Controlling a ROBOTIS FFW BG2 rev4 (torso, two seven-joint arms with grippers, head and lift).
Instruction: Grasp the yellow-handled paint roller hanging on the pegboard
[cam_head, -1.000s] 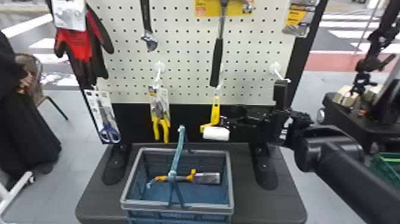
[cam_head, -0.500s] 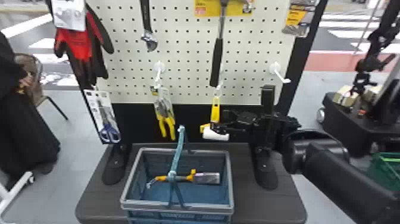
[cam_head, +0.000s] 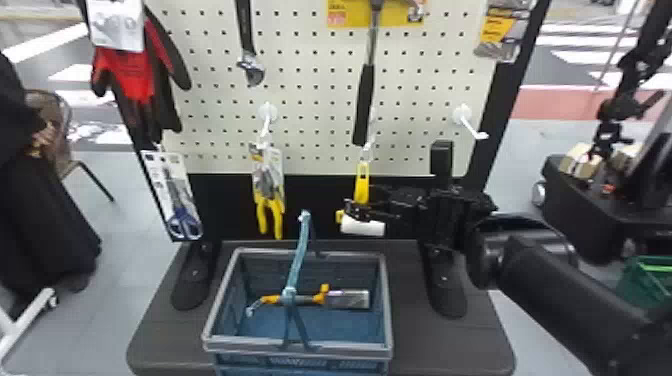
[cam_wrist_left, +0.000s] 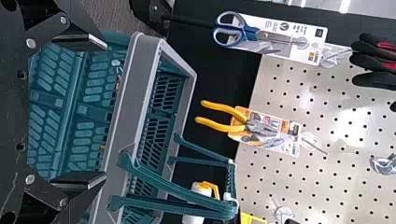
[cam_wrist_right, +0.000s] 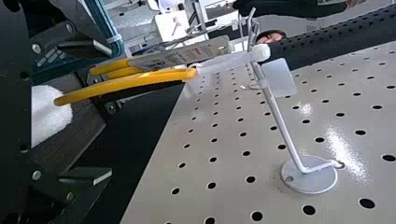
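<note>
The yellow-handled paint roller (cam_head: 361, 186) hangs from a pegboard hook (cam_head: 369, 145), its white roller sleeve (cam_head: 363, 227) at the bottom, just above the table's back edge. My right gripper (cam_head: 364, 216) comes in from the right and stands open around the roller's lower part. In the right wrist view the white sleeve (cam_wrist_right: 46, 116) and yellow handle (cam_wrist_right: 126, 81) lie between my right gripper's (cam_wrist_right: 93, 112) fingers (cam_wrist_right: 86, 46), with no contact that I can make out. My left gripper (cam_wrist_left: 84, 109) is open and is held level, short of the basket (cam_wrist_left: 140, 102).
A blue-grey basket (cam_head: 295, 346) with its handle raised stands at the table's front, a yellow-handled tool (cam_head: 320, 298) inside. Yellow pliers (cam_head: 267, 200), scissors (cam_head: 175, 200), red gloves (cam_head: 135, 75), a hammer (cam_head: 364, 95) and a wrench hang on the pegboard (cam_head: 310, 100). One bare hook (cam_head: 470, 122) sticks out at the right.
My right gripper has moved left along the board's lower edge to the paint roller, and its fingers now straddle the roller. The roller still hangs on its hook.
</note>
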